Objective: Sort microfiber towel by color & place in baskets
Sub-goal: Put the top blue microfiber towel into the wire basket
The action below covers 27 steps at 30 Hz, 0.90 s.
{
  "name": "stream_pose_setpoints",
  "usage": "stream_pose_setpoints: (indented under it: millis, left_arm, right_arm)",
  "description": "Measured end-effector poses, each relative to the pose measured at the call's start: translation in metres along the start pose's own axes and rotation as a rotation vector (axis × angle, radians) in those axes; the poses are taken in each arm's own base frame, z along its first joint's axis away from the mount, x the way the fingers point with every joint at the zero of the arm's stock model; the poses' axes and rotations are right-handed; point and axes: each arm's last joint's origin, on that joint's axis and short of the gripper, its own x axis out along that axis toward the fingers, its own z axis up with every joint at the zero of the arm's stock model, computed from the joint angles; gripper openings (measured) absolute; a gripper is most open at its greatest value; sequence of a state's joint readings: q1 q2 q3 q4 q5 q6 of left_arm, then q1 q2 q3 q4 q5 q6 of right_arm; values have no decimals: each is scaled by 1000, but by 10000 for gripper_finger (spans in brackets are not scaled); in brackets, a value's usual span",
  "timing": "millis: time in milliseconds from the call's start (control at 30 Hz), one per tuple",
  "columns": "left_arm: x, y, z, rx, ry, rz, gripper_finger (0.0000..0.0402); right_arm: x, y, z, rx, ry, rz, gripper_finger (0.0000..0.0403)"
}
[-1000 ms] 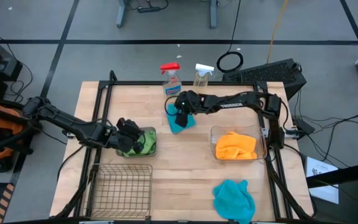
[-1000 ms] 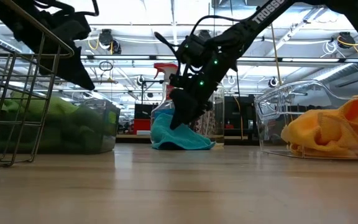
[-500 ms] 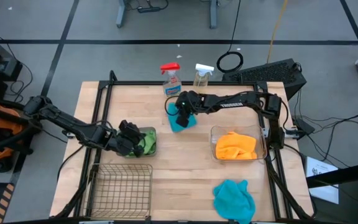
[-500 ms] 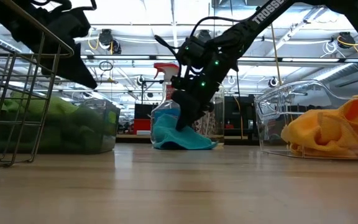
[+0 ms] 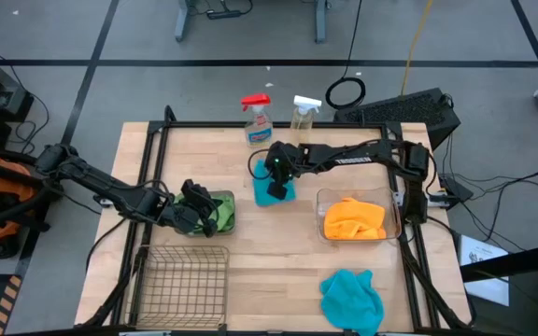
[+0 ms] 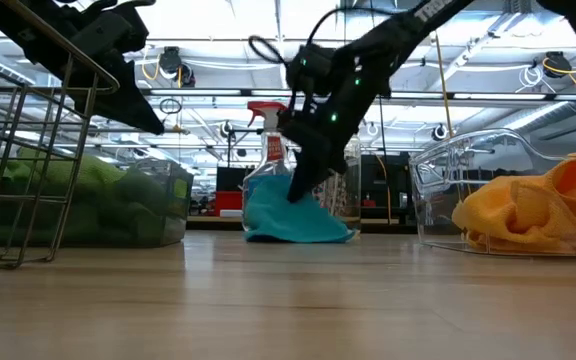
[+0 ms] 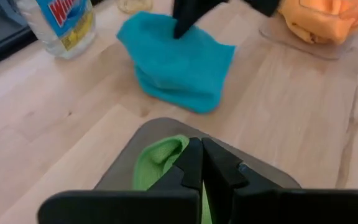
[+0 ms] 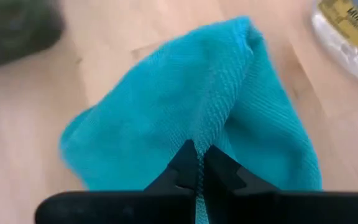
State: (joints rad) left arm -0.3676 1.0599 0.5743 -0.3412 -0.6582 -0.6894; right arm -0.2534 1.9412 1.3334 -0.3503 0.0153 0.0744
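A teal-blue towel (image 5: 275, 193) lies on the table in front of two spray bottles, with my right gripper (image 5: 274, 182) shut on it. A second teal-blue towel (image 5: 351, 297) lies bunched up near the front right edge. Green towels (image 5: 219, 213) fill the smoky grey tub (image 6: 173, 200). My left gripper (image 7: 201, 163) hovers shut just above them; I see no touch. Yellow-orange towels (image 5: 354, 218) sit in the clear tub (image 6: 438, 165). The wire-mesh basket (image 5: 183, 280) stands at the front left. My right gripper pinches a raised fold (image 8: 213, 134) near the middle of the teal-blue towel between its two fingers. The fingers slant down from the table's right side. The cloth rises in a peak (image 6: 290, 193) to the fingers, while its lower spread (image 6: 298, 232) rests on the table.
A red-capped spray bottle (image 5: 257, 118) and a white-capped one (image 5: 304, 113) stand at the far edge, just behind the held towel. Black frame rails run along the table's sides. Bare wood lies between the wire basket and the front teal towel.
My right gripper has shut on the teal-blue towel. The towel's upper part is drawn up into a peak and its lower edge has spread a little; its bottom stays on the table.
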Motion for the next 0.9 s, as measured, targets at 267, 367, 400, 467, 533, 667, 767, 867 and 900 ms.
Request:
stream_pose_setpoints:
  millis: [267,367,400,467,533,667,767,867,900]
  left_arm:
    - [-1,-6,12,7,-148,12,10]
    - [-2,-11,21,4,-223,-25,24]
    - [-4,-13,25,1,-256,-44,32]
    - [-6,-17,32,4,-320,-74,53]
    - [-9,-20,40,22,-388,-98,80]
    - [-15,-25,53,9,-477,-197,146]
    - [-14,-29,58,0,-479,-253,197]
    - [-5,-34,54,16,-453,-246,241]
    - [-1,-37,53,13,-457,-252,253]
  right_arm:
    - [-57,48,12,-121,-132,72,1]
    - [-84,68,15,-162,-207,50,1]
    - [-94,75,14,-175,-226,31,1]
    - [-112,89,12,-201,-271,-9,1]
    - [-127,102,6,-237,-280,-45,1]
    - [-152,126,-10,-278,-283,-90,0]
    - [-165,139,-18,-288,-308,-123,0]
    - [-170,151,-23,-318,-332,-145,0]
    - [-171,154,-25,-326,-338,-151,0]
